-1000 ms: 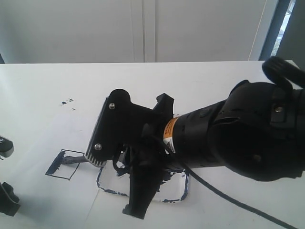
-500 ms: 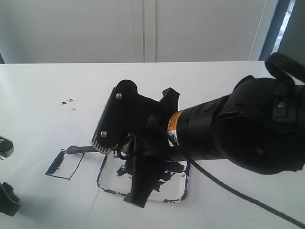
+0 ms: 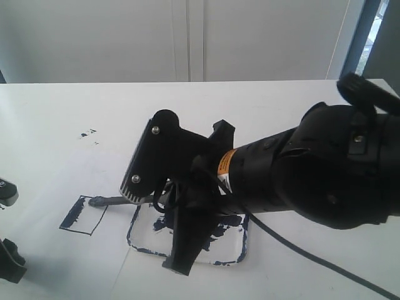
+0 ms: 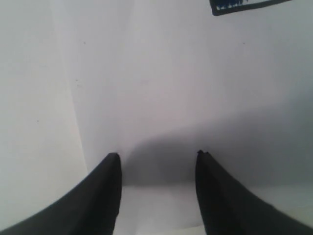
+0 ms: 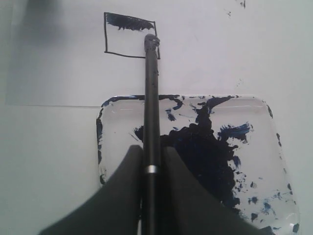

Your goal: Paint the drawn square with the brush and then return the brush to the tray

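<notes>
The right arm [image 3: 300, 181] and its brush [image 3: 112, 200] block the tray [image 3: 131, 234]. Open table [image 3: 62, 112] lies far and left of the drawn square [image 3: 83, 215].

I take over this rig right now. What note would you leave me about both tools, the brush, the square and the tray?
Right tool: shut on the brush, above the tray.
Left tool: open, empty, over the white paper.
Brush tip: at one side of the drawn square; contact with the paper is not clear.
Done: only one painted strip along one side of the square.
Left: paint the rest of the square, then put the brush in the tray.
</notes>
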{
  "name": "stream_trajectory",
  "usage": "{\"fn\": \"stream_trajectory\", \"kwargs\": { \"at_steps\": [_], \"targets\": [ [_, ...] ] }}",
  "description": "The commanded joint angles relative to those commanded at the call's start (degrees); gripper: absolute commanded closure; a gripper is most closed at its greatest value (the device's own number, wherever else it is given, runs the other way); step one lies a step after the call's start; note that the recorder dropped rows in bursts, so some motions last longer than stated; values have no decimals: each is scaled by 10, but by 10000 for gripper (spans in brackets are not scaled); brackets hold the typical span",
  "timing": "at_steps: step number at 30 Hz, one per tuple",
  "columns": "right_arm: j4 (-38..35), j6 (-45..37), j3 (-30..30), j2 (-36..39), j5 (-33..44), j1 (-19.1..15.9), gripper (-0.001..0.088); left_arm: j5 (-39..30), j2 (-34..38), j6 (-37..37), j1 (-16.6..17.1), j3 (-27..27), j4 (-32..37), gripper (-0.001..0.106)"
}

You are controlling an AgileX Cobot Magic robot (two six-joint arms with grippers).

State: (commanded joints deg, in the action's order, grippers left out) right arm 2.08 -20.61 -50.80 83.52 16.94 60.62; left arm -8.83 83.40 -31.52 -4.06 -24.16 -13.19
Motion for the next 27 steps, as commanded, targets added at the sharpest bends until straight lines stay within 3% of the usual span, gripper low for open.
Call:
{"fn": "stream_trajectory", "kwargs": {
  "at_steps": [27],
  "targets": [
    [-25, -53, 0, -34, 58, 62, 868, 1, 0, 0, 0, 0, -1, 534]
  ]
}}
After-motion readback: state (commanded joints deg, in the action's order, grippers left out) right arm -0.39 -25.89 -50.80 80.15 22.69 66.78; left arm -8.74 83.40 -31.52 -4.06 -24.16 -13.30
